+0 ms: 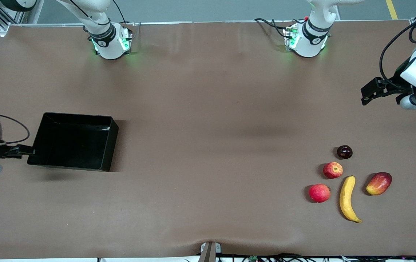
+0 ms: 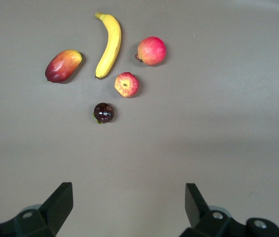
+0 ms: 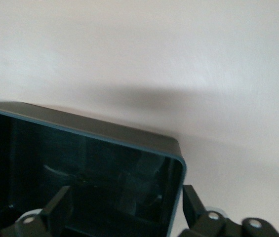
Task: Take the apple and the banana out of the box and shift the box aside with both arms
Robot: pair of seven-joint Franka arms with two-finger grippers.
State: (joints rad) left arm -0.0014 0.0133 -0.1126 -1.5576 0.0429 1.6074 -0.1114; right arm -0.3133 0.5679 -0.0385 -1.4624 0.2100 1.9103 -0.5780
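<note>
Right gripper point(image 1: 26, 150) is seen raised at the right arm's end of the counter point(image 1: 208, 109), at the end wall of the box point(image 1: 73, 141); in the right wrist view its fingers point(image 3: 55, 210) are spread wide above the box's rim near a corner, nothing clamped. Box is set flat on the counter, empty inside. Fruit cluster is laid out toward the left arm's end, well apart from the box: pinkish-red round fruit point(image 1: 319, 193) nearest the box's side, apple point(image 1: 333, 170) just beside it and farther from the front camera, dark round fruit point(image 1: 344, 151) farther still, banana point(image 1: 347, 199) lying lengthwise nearest the front camera, mango point(image 1: 379, 183) beside the banana at the outer side. No fruit is touched by another as far as can be told. Left gripper point(image 1: 366, 95) is held up over bare counter at the left arm's end, wide open, nothing gripped; left arm is waiting.
</note>
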